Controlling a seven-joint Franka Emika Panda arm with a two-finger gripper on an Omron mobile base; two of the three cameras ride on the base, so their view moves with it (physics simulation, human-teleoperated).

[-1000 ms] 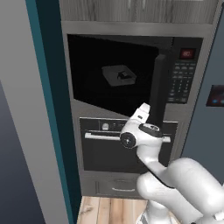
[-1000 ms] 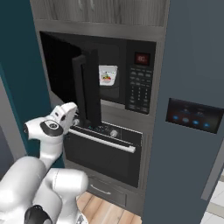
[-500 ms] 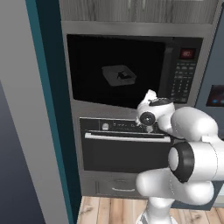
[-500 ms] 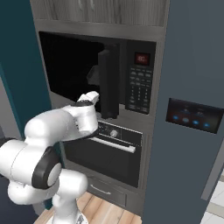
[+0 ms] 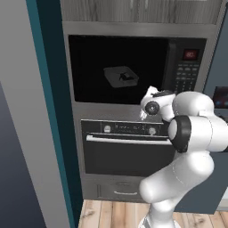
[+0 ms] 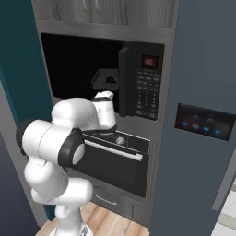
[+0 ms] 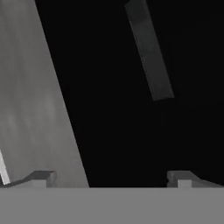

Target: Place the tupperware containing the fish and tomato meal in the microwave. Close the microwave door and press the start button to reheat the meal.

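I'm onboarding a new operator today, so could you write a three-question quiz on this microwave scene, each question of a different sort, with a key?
1. True or false: the tupperware sits inside the microwave.
2. Multiple choice: the microwave door is (A) fully shut, (B) partly open, hinged by the keypad, (C) removed.
3. Fill in: the fingers of the gripper stand ____ with nothing between them.

Key: 1 true; 2 A; 3 open. The right base view shows the door shut flush with the front while the white arm reaches in below the cavity, above the oven.
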